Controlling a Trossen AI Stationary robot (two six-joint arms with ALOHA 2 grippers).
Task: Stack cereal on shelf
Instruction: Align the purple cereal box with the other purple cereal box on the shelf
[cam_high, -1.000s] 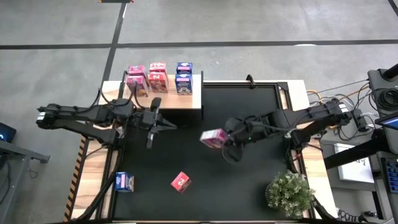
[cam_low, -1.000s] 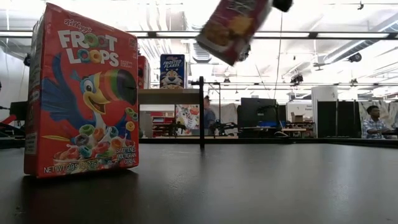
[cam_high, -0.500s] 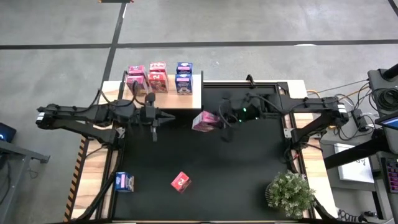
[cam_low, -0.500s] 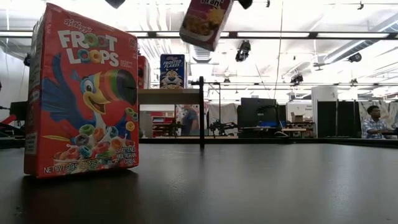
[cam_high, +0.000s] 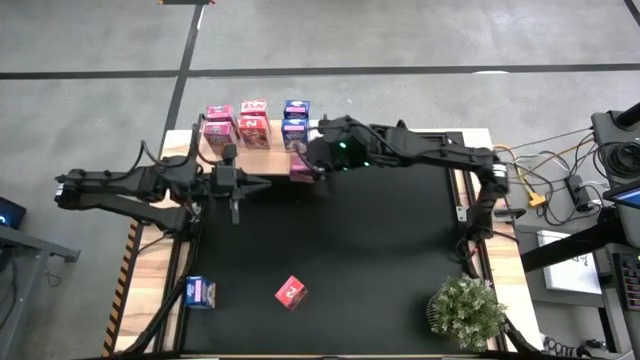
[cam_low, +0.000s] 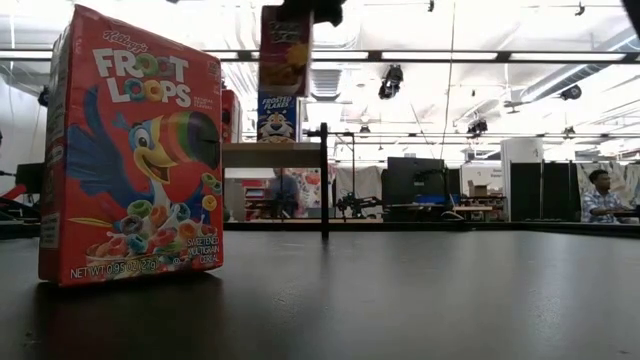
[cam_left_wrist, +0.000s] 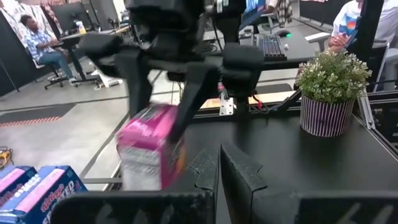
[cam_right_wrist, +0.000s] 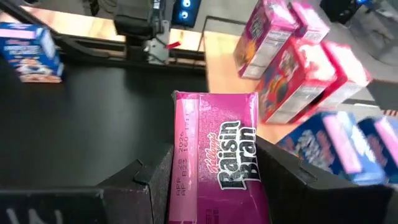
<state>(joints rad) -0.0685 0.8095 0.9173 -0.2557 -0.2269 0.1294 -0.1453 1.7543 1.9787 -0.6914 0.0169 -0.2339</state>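
The right gripper (cam_high: 303, 166) is carrying a pink cereal box (cam_right_wrist: 219, 167) clamped between its fingers, and over the last second it has been swinging in from mid-table to the front edge of the shelf (cam_high: 312, 158), just beside the blue boxes (cam_high: 295, 125) standing there. That is putting the box close to placement. The left gripper (cam_high: 236, 205) is waiting shut and empty near the shelf's front, having drifted slightly leftward.
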